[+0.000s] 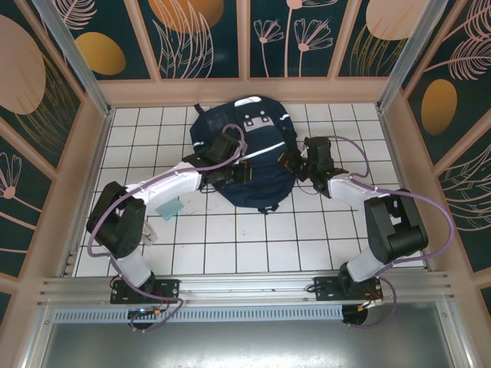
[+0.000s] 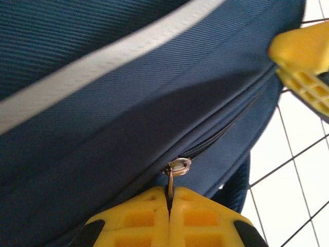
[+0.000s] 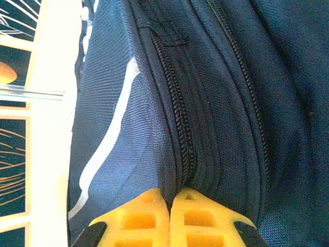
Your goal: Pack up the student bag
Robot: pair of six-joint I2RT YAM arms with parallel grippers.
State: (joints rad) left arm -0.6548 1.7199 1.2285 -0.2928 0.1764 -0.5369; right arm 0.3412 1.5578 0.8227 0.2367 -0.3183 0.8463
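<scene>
student bag (image 1: 262, 178) held from both sides
left pincer (image 2: 169, 193) grips its zipper pull (image 2: 178, 167); right pincer (image 3: 169, 198) pinches a zipper seam (image 3: 186, 154).

Large navy-blue student bag (image 1: 244, 157), lying flat with front pocket up, at the far middle of the white-tiled surface (image 1: 230, 245). White reflective stripes across the fabric, grey-white patches on the pocket, dark straps at the edges. Zip teeth closed where visible along the side; metal zipper pull (image 2: 178, 166) pointing down from its slider.
</scene>
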